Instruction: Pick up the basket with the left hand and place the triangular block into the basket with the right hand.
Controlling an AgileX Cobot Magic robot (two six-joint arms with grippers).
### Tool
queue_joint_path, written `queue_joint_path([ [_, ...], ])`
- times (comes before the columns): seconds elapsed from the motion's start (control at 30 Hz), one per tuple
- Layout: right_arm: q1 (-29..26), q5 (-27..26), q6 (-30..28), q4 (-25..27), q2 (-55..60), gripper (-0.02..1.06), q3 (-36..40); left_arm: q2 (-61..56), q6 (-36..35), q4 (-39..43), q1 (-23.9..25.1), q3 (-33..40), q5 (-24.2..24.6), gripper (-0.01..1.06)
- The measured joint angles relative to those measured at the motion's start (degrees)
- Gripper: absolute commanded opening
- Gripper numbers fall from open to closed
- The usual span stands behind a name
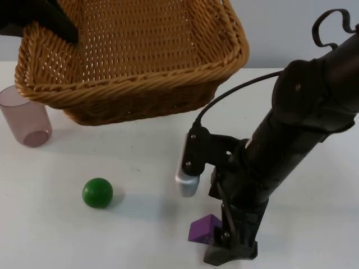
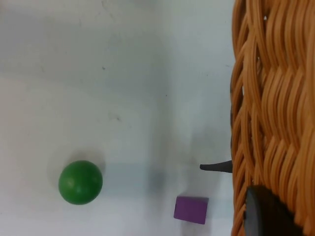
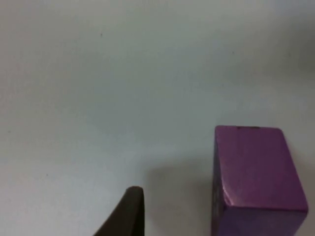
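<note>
The left gripper (image 1: 53, 22) grips the basket (image 1: 134, 61) raised so that the right gripper (image 1: 230, 249), its fingers open, can bring the purple block (image 1: 203, 228) beside it.

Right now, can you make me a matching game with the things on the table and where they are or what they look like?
Things:
1. basket
2. ball
3. purple block
4. cup

Clues:
A. green and round, alone on the white table
B. see-through pinkish, standing beside the basket's corner
C. woven and tan, held by the left gripper
D. lying on the table right at the right gripper

Pairs: 1-C, 2-A, 3-D, 4-B
</note>
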Motion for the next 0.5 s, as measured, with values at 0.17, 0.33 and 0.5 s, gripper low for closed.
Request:
queue_joint_path([
  [0.17,0.0,-0.2,-0.1,0.2,0.0,1.05,0.0,0.0,0.1,0.0,0.0,0.0,0.0,0.00],
  [0.33,0.0,-0.2,-0.1,0.3,0.0,1.04,0.0,0.0,0.1,-0.4,0.0,0.0,0.0,0.00],
  [0.5,0.0,-0.2,-0.2,1.4,0.0,1.00,0.0,0.0,0.1,-1.3,0.0,0.0,0.0,0.00],
])
